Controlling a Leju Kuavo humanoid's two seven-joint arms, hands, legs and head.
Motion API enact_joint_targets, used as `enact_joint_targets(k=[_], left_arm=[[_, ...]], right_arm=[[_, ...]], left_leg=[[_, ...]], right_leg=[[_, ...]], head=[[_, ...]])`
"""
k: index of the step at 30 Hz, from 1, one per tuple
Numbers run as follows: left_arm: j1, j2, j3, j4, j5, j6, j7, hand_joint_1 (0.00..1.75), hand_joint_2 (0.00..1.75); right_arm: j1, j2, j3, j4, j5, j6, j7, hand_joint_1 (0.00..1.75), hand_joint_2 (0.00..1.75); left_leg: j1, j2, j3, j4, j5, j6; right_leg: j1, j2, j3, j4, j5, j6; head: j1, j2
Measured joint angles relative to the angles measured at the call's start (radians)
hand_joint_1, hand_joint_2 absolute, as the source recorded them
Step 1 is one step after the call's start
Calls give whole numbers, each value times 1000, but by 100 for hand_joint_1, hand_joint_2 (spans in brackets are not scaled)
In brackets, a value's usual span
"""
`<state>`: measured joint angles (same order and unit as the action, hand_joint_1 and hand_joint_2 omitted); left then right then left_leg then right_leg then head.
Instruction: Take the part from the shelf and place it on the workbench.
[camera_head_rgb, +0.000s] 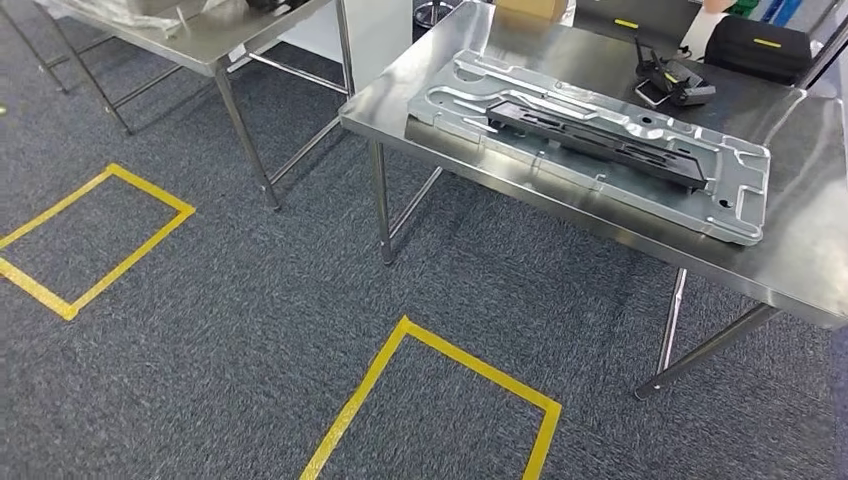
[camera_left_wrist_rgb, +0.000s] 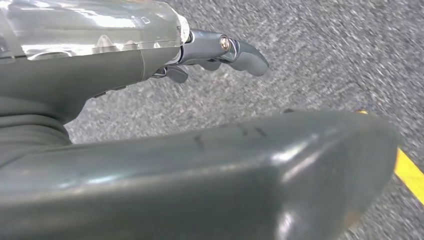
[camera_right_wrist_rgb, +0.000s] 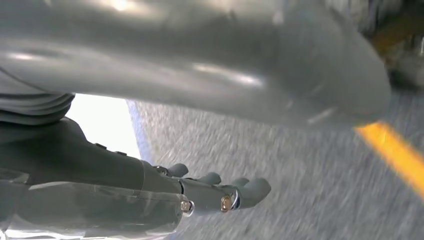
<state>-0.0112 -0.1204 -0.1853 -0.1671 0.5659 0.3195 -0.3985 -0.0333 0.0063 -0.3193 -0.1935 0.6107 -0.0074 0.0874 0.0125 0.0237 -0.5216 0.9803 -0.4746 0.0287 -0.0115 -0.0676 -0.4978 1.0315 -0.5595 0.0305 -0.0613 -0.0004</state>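
— Looking down from the head view, I see the part, a flat stamped grey metal panel with ribs and cut-outs, lying on the brushed steel table. A long black moulded piece rests on top of the part.

— And the hands?

— My left hand hangs over speckled grey carpet, its smooth dark fingers slightly curled, holding nothing. My right hand looks the same, empty. Yellow tape squares mark the carpet near the table.
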Motion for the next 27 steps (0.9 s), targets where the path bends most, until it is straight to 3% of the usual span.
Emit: enact_joint_targets(k=[2,3,4,5,7,8,10,11,12,13,15,16,18,19,20,21,24,26,27], left_arm=[[-2,2,-9,0,-7,-8,-1,0,0],[-3,3,-13,0,-10,-12,-2,0,0],[-3,4,-15,0,-13,-16,-3,0,0],[-3,6,-18,0,-15,-19,-4,0,0],[-3,8,-24,0,-20,-23,-5,0,0],[-4,9,-28,0,-21,-23,-3,0,0],[-8,10,-34,0,-22,-23,2,0,0],[-9,10,-36,0,-23,-23,6,0,0],[-10,10,-38,0,-24,-22,11,0,0],[-9,11,-39,0,-25,-21,16,0,0],[-9,13,-41,0,-26,-19,24,0,0],[-11,13,-42,0,-27,-19,27,0,0],[-13,14,-43,0,-29,-19,32,0,0],[-12,14,-44,0,-29,-19,34,0,0],[-11,15,-45,0,-30,-19,36,0,0],[-10,15,-47,0,-31,-19,37,0,0],[-12,17,-50,0,-32,-19,38,0,0],[-14,17,-54,0,-33,-19,37,0,0],[-13,18,-56,0,-34,-19,37,0,0]], right_arm=[[3,2,0,3,2,37,1,0,0],[5,2,1,4,4,53,5,0,0],[6,2,2,5,8,70,11,0,0],[8,2,4,6,13,86,20,0,0],[10,2,8,7,20,108,35,0,0],[12,2,9,8,23,114,42,0,0],[13,1,11,11,29,121,55,0,0],[13,1,12,11,32,124,61,0,0],[11,1,13,12,33,127,67,0,0],[10,2,13,12,35,129,73,0,0],[11,2,15,12,37,131,80,0,0],[14,3,16,12,37,132,84,0,0],[18,3,18,12,39,132,89,0,0],[18,3,18,12,40,133,91,0,0],[18,2,18,13,40,133,92,0,0],[17,3,18,13,42,133,92,0,0],[14,4,20,13,48,135,93,0,0],[13,4,21,13,53,138,93,0,0],[10,4,23,13,55,138,94,0,0]], left_leg=[[-3,-17,-9,-2,8,10],[-5,-28,-14,-1,11,12],[-7,-40,-17,1,13,12],[-8,-52,-20,3,14,12],[-9,-78,-22,10,15,10],[-11,-89,-24,14,15,7],[-12,-109,-35,21,17,-4],[-11,-119,-41,23,20,-11],[-9,-131,-47,22,24,-18],[-8,-128,-51,25,24,-24],[-10,-92,-72,68,-4,-32],[-9,-65,-95,121,-35,-35],[-4,-41,-156,256,-99,-43],[-1,-38,-174,299,-113,-47],[1,-35,-176,308,-108,-50],[3,-30,-156,275,-86,-51],[-1,16,-45,71,-10,-42],[-8,28,-23,22,-3,-30],[-10,18,-25,22,0,-24]], right_leg=[[-3,50,-59,124,-70,3],[-4,58,-90,186,-94,3],[-3,62,-108,223,-98,3],[-3,64,-109,223,-82,2],[-4,81,-63,119,-7,-4],[-4,107,-36,53,23,-9],[-4,147,-7,-26,49,-15],[-3,153,-7,-34,46,-18],[-3,142,-7,-37,49,-21],[-4,129,-6,-42,52,-27],[-8,101,-3,-52,59,-40],[-7,86,-2,-54,60,-44],[-4,56,-5,-53,60,-48],[-3,42,-5,-53,60,-48],[-3,29,-6,-52,59,-48],[-3,18,-5,-51,58,-46],[0,-13,0,-47,51,-35],[4,-28,3,-46,48,-24],[5,-35,5,-46,48,-18]], head=[[0,0],[0,0],[0,0],[0,0],[0,0],[0,0],[0,0],[0,0],[0,0],[0,0],[0,0],[0,0],[0,0],[0,0],[0,0],[0,0],[0,0],[0,0],[0,0]])
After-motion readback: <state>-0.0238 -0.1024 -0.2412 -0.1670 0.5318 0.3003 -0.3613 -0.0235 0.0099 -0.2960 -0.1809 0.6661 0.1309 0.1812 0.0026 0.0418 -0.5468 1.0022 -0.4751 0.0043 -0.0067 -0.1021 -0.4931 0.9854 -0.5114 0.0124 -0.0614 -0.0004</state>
